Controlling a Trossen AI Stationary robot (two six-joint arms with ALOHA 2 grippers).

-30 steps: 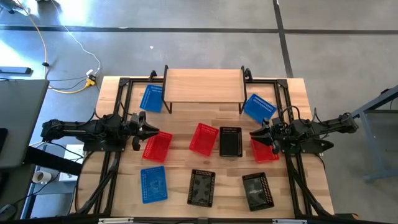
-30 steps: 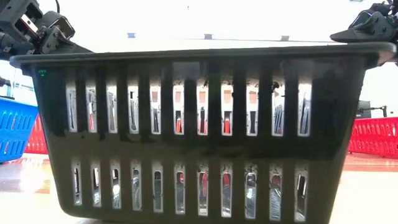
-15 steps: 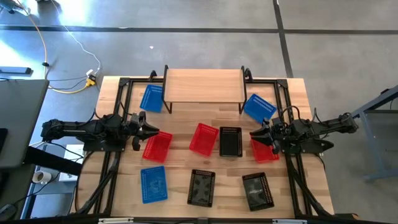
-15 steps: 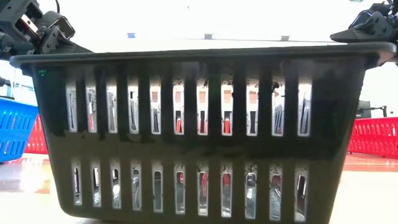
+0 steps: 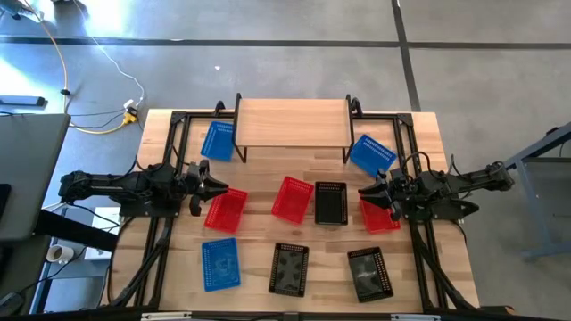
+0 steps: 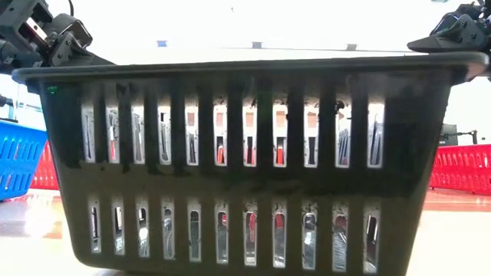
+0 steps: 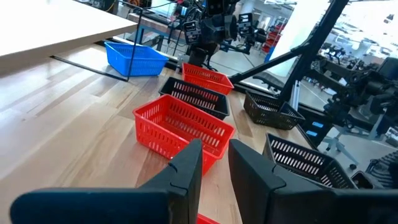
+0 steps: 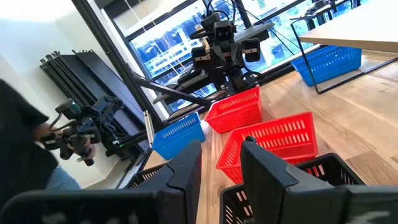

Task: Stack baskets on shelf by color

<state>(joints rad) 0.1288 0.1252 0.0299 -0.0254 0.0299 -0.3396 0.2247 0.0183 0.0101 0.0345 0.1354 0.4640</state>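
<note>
The left gripper (image 5: 217, 188) hangs with its fingers slightly parted and nothing between them, at the rim of a red basket (image 5: 226, 209) towards the desk's (image 5: 259, 178) left edge. The right gripper (image 5: 364, 193), likewise released, sits over another red basket (image 5: 382, 217) near the right edge. The shelf (image 5: 292, 122) at the back edge is bare, and all the baskets lie on the desk. They look light, stiff and thin-walled, perhaps a little slick. I'd pinch a rim mid-side, one finger inside.
</note>
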